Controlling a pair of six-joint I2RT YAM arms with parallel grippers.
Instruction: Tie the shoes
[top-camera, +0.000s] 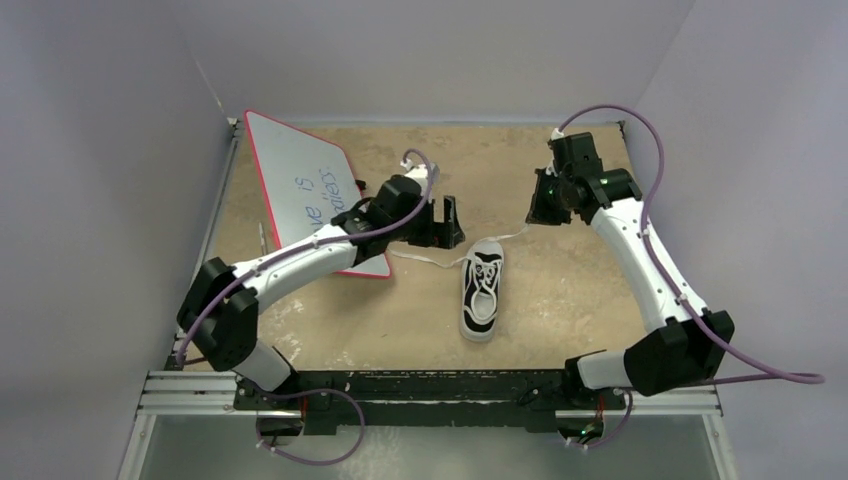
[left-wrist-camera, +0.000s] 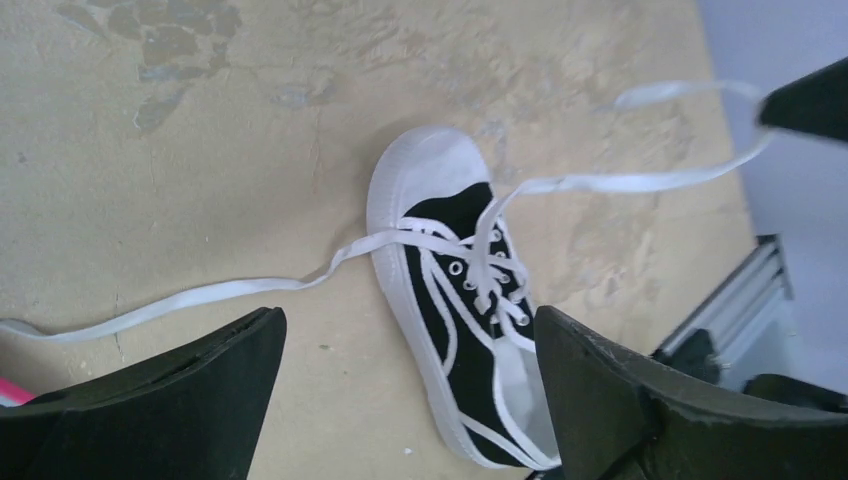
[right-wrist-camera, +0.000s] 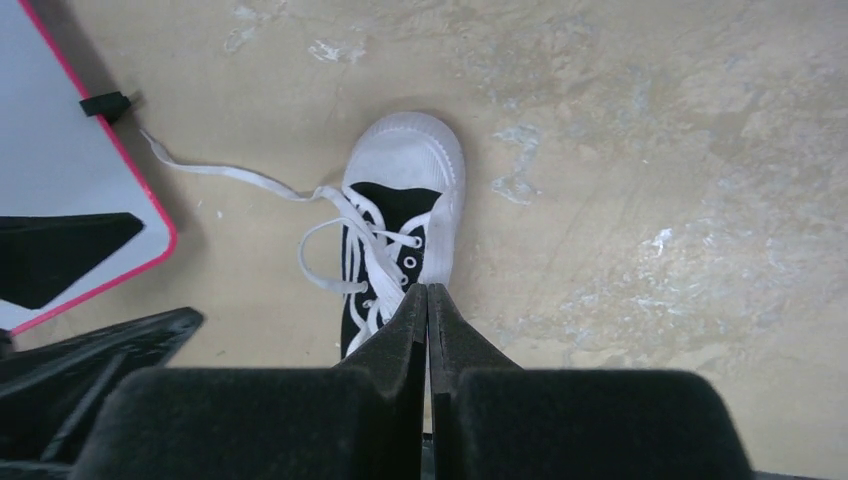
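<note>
No knot formed; shoe at counter centre. Left end effector apart; right end effector clamped on lace.

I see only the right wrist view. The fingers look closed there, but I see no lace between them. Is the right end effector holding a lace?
Observer: Yes. In the top view a white lace runs from the sneaker straight to the right end effector, which is shut on its end.
Operator: Thank you. And the left end effector, is it open or closed?
Observer: Open. In the left wrist view the left end effector has its fingers wide apart and nothing is held between them.
</note>
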